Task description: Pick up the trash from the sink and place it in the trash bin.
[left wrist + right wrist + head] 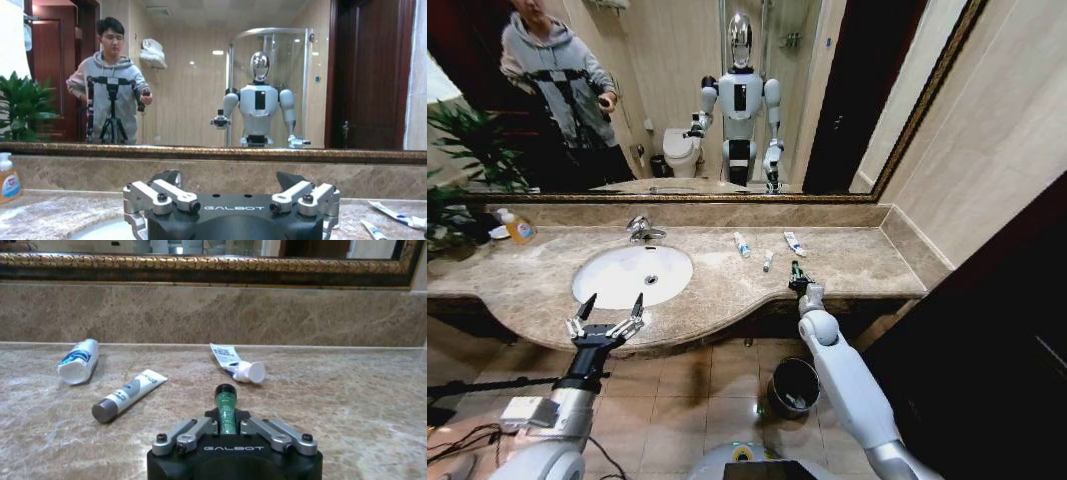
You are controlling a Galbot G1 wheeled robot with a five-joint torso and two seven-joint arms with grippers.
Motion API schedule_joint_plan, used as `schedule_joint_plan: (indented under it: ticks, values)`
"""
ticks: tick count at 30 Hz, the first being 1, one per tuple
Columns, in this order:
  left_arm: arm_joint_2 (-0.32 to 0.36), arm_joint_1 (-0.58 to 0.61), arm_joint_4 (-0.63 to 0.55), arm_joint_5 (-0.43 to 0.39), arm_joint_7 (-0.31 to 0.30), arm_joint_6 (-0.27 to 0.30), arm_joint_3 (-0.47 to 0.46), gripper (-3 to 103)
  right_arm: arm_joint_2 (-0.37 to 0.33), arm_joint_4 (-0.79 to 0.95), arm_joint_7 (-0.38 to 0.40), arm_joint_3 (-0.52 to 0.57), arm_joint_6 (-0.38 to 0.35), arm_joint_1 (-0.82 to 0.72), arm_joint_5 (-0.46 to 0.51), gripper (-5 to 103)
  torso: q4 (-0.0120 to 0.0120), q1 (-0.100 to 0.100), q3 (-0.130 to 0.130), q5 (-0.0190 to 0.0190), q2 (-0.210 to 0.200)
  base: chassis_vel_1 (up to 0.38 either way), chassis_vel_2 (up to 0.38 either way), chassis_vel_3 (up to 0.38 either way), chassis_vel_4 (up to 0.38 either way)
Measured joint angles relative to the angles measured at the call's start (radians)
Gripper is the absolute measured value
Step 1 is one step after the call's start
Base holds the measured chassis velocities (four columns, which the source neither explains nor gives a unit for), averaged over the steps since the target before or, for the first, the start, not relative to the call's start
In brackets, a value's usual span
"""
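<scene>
The white oval sink (617, 283) is set in the marble counter, and its rim (100, 231) also shows in the left wrist view. My right gripper (798, 283) (227, 424) is low over the counter's front right edge, shut on a green tube (795, 269) (225, 402). Three white tubes with blue or grey marks lie on the counter beyond it (78, 361) (128, 395) (237, 364); the head view shows them right of the faucet (742, 245) (768, 261) (794, 243). My left gripper (607, 312) (229, 178) hangs open in front of the sink, well above the counter's height. The dark trash bin (779, 372) stands on the floor under the counter.
A clear pump bottle of orange liquid (519, 228) (7, 177) stands at the counter's far left beside a green plant (462, 150). The chrome faucet (640, 230) is behind the sink. A mirror (827, 90) lines the back wall, and cables (467, 435) lie on the floor at the left.
</scene>
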Motion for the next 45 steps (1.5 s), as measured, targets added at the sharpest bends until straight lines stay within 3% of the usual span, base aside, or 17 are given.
schedule_joint_plan:
  ticks: [6, 12, 16, 21, 22, 26, 30, 31, 38, 45]
  values:
    - [0.0, 0.0, 0.0, 0.0, 0.0, 0.0, 0.0, 100, -0.047, 0.121, -0.032, 0.053, 0.004, -0.084, 0.02, 12, 0.0, 0.0, 0.0, 0.0, 0.0, 0.0, 0.0, 0.0, 0.0]
    - [0.0, 0.0, 0.0, 0.0, 0.0, 0.0, 0.0, 100, -0.101, 0.308, -0.083, 0.125, 0.065, -0.279, 0.031, 12, 0.0, 0.0, 0.0, -0.0002, 0.0, 0.0, 0.0, 0.0, 0.0]
    - [0.0, 0.0, 0.0, 0.0, 0.0, 0.0, 0.0, 100, -0.099, 0.378, -0.096, 0.15, 0.104, -0.399, 0.021, 12, -0.0002, 0.0, 0.0, -0.0003, 0.0, 0.0, 0.0, 0.0, 0.0]
    - [0.0, 0.0, 0.0, 0.0, 0.0, 0.0, 0.0, 100, -0.05, 0.398, -0.124, 0.16, 0.225, -0.544, -0.046, 12, -0.0002, 0.0, 0.0, -0.0001, 0.0, 0.0, 0.0, 0.0, 0.0]
    - [0.0, 0.0, 0.0, 0.0, 0.0, 0.0, 0.0, 100, -0.031, 0.379, -0.137, 0.16, 0.279, -0.586, -0.076, 12, -0.0001, 0.0, 0.0, -0.0002, 0.0, 0.0, 0.0, 0.0, 0.0]
    - [0.0, 0.0, 0.0, 0.0, 0.0, 0.0, 0.0, 100, 0.005, 0.318, -0.16, 0.152, 0.352, -0.652, -0.11, 12, -0.0002, 0.0, 0.0, -0.0001, 0.0, 0.0, 0.0, 0.0, 0.0]
    - [0.0, 0.0, 0.0, 0.0, 0.0, 0.0, 0.0, 100, 0.019, 0.237, -0.17, 0.148, 0.38, -0.667, -0.13, 12, -0.0001, 0.0, 0.0, -0.0003, 0.0, 0.0, 0.0, 0.0, 0.0]
    - [0.0, 0.0, 0.0, 0.0, 0.0, 0.0, 0.0, 100, 0.031, 0.141, -0.179, 0.14, 0.387, -0.66, -0.138, 12, -0.0001, 0.0, 0.0, -0.0002, 0.0, 0.0, 0.0, 0.0, 0.0]
    - [0.0, 0.0, 0.0, 0.0, 0.0, 0.0, 0.0, 100, 0.06, -0.068, -0.221, 0.124, 0.367, -0.595, -0.129, 12, 0.0, 0.0, 0.0, -0.0001, 0.0, 0.0, 0.0, 0.0, 0.0]
    - [0.0, 0.0, 0.0, 0.0, 0.0, 0.0, 0.0, 100, 0.089, -0.314, -0.272, 0.111, 0.363, -0.502, -0.24, 12, -0.0001, 0.0, 0.0, -0.0003, 0.0, 0.0, 0.0, 0.0, 0.0]
